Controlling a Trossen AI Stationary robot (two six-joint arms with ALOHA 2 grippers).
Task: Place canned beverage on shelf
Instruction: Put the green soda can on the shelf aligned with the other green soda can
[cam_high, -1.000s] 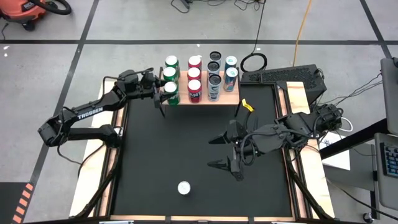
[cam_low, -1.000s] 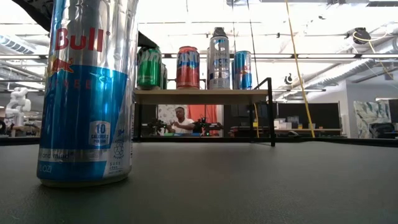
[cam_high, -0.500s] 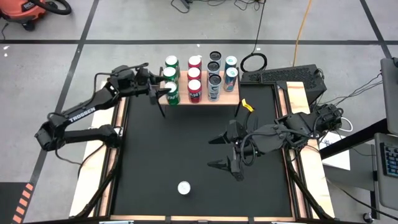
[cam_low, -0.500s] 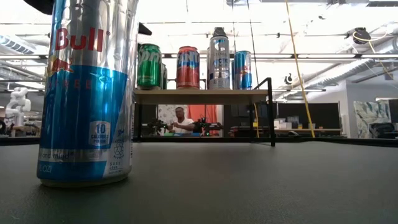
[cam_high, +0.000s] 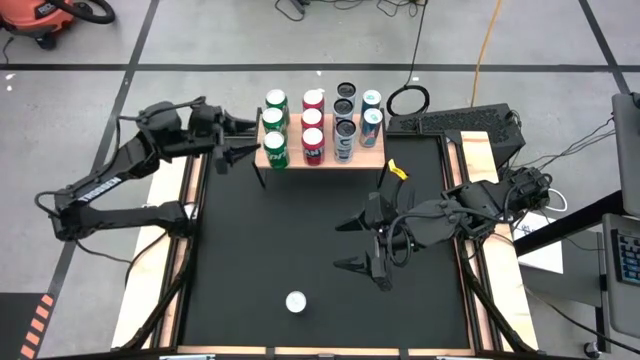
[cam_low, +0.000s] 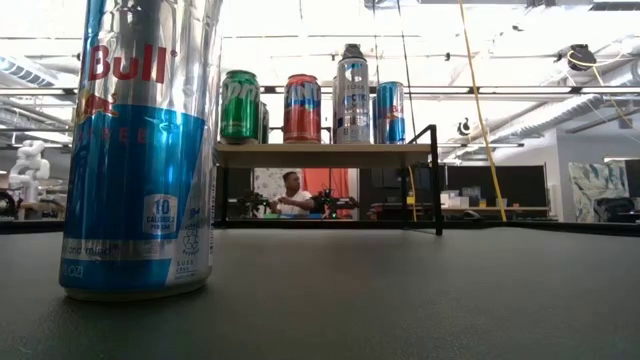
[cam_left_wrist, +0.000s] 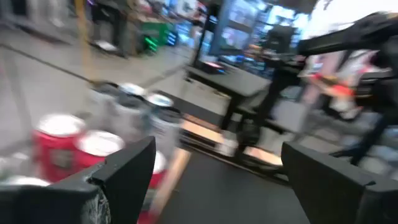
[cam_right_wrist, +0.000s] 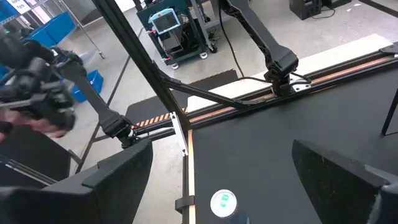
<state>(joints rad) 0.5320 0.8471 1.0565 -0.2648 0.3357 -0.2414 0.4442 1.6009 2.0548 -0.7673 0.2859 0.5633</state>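
Cans (cam_high: 312, 125) stand on the shelf (cam_high: 376, 156). Left end effector (cam_high: 228, 142) is open just beside the shelf; right end effector (cam_high: 360, 245) open, empty, well apart from it

Small light-wood shelf (cam_high: 322, 155) on thin black legs at the table's far edge, loaded with upright cans: green (cam_high: 275, 149) at left, red (cam_high: 313, 145) next, silver and blue (cam_high: 371, 127) at right. One blue-and-silver canned beverage (cam_high: 295, 302) upright alone near the table's near edge, well apart.
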